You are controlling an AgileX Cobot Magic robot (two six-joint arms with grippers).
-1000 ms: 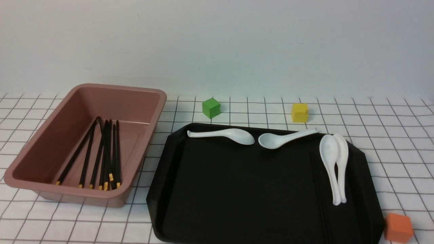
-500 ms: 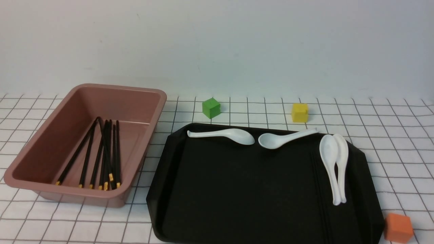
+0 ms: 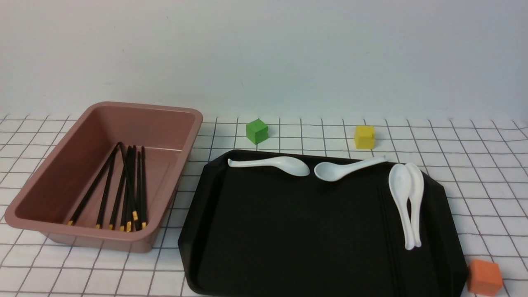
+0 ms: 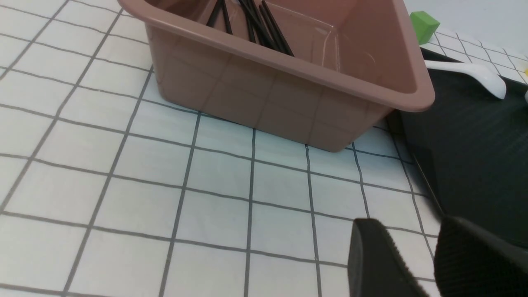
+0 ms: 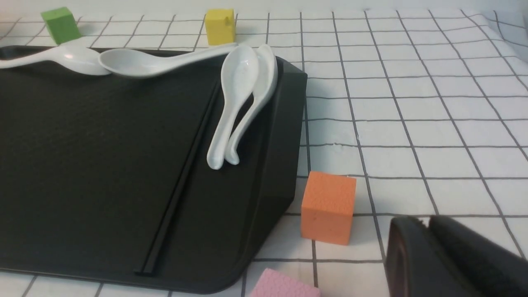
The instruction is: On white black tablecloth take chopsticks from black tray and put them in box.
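Mostly, the work can be judged done: a bundle of chopsticks (image 3: 123, 189) is seen lying in the box (image 3: 53, 173) at the left of the cloth (image 3: 474, 165), gold bands toward the near wall. One pair (image 5: 181, 189) is judged left; it lies flat on the tray (image 3: 288, 231), just beside the two nested spoons (image 3: 406, 202), running from the spoons toward the tray's near rim, hard to pick out in the front view.

The left pincer (image 4: 416, 255) is shown low over the cloth, near the box's corner and the tray's edge, its jaws apart with nothing between them. The right pincer (image 5: 425, 231) is seen only as a dark edge just beside the orange cube (image 5: 328, 206), off the tray's right side; whether it is parted cannot be told. The remaining pair lies well apart from it, inside the tray's rim.
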